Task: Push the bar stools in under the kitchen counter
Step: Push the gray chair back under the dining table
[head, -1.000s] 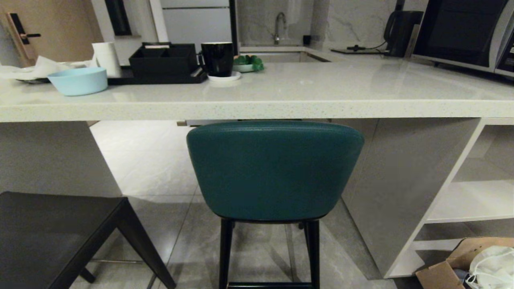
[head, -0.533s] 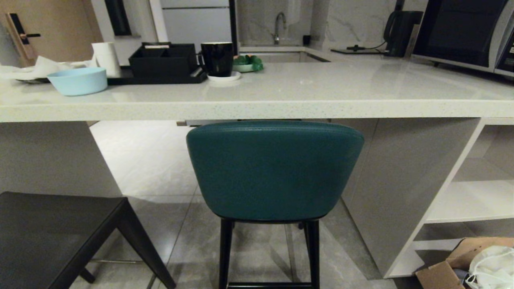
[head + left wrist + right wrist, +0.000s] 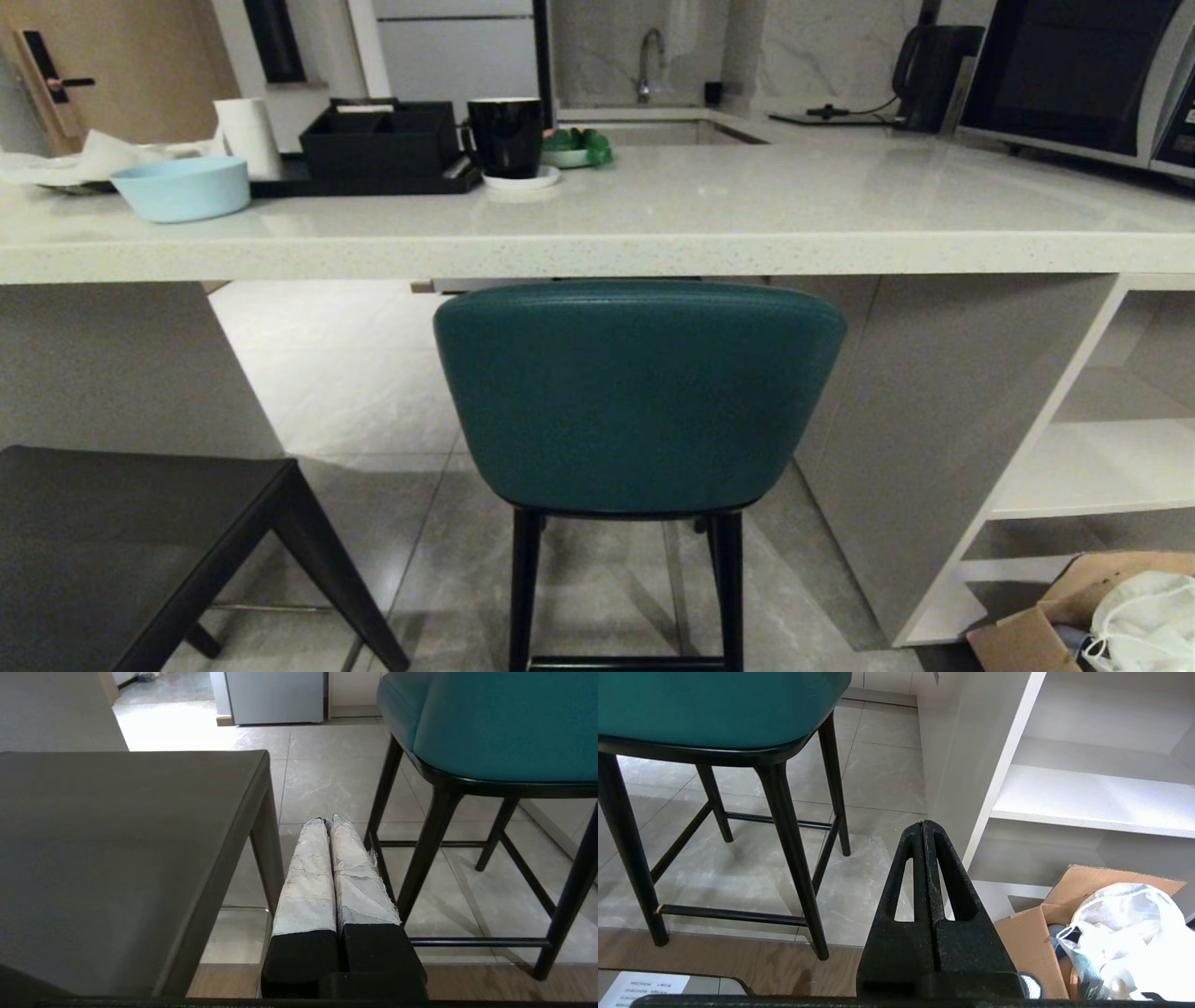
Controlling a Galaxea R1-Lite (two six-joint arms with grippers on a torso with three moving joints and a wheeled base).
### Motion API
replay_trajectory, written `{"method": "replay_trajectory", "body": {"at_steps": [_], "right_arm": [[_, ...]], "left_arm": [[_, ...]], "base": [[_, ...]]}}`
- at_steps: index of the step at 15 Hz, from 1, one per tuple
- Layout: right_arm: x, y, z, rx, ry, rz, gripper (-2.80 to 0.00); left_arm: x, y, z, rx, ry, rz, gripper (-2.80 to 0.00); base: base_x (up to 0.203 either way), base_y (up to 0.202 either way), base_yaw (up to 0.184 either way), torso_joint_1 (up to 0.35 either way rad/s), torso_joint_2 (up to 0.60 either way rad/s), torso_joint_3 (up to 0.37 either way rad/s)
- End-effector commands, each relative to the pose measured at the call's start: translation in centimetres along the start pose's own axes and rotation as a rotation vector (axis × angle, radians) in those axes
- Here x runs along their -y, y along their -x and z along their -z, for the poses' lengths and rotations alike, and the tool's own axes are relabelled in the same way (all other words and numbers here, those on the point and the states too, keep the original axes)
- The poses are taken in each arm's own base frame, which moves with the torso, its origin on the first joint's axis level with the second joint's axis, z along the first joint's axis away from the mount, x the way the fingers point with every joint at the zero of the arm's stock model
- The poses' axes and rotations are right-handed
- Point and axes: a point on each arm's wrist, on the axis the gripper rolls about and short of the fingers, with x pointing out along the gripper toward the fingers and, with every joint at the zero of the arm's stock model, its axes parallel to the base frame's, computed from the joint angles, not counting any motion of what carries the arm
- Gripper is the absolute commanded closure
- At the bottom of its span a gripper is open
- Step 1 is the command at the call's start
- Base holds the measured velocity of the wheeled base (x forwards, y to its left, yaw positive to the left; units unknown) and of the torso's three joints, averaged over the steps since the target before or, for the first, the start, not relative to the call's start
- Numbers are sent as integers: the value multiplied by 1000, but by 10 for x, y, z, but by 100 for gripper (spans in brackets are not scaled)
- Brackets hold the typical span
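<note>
The teal bar stool (image 3: 639,401) stands straight ahead, the top of its curved back just below the thick edge of the kitchen counter (image 3: 597,252). The dark grey-brown bar stool (image 3: 121,532) is low on the left, out from the counter. Neither gripper shows in the head view. In the left wrist view my left gripper (image 3: 327,820) is shut and empty, its white-wrapped fingers low between the dark stool (image 3: 107,858) and the teal stool's black legs (image 3: 430,835). My right gripper (image 3: 923,823) is shut and empty, to the right of the teal stool (image 3: 705,704), touching nothing.
On the counter are a blue bowl (image 3: 184,187), a black tray (image 3: 383,140), a black mug (image 3: 506,135) and a microwave (image 3: 1074,75). White shelves (image 3: 1102,467) sit under the counter's right end. A cardboard box (image 3: 1027,942) holding a plastic bag lies on the floor there.
</note>
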Motion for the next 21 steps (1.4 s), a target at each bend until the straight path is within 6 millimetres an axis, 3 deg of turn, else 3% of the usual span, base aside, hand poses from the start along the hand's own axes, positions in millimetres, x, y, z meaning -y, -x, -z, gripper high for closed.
{"method": "replay_trajectory", "body": {"at_steps": [1,5,21], "right_arm": [[0,0,1,-9,-6,4,0],[0,0,1,-8,-8,-2,0],[0,0,1,-7,-11,-1,0]], "left_arm": [[0,-1,5,-20,0,0,0],[0,-1,6,-22,10,-7,0],[0,-1,6,-22,22,-10,0]], "base": [[0,0,0,0,0,0],[-52,0,0,5,-1,0],[-198,0,-2,2,3,2]]}}
